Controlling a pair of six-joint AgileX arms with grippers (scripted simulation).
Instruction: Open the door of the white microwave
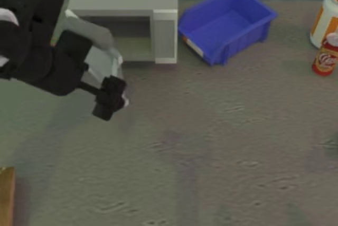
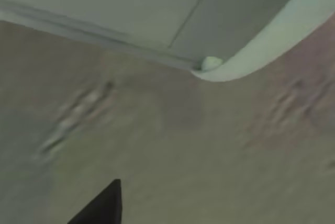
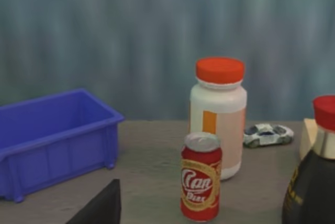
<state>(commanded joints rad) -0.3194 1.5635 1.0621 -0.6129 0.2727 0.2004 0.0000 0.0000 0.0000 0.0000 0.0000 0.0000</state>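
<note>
Left gripper (image 1: 117,95) sits at the free edge of the door (image 1: 103,59), swung partly open from the white microwave (image 1: 127,4), its grip apparently unclear; slipping off could stall the swing.

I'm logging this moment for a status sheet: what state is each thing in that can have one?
door: swung open, cavity exposed.
white microwave: upright at the table's back, open.
left gripper: at the door's free edge.
blue bin: upright, empty.
white bottle: upright, red cap on.
red can: upright, unopened.
dark bottle: upright, capped.
toy car: on its wheels.
</note>
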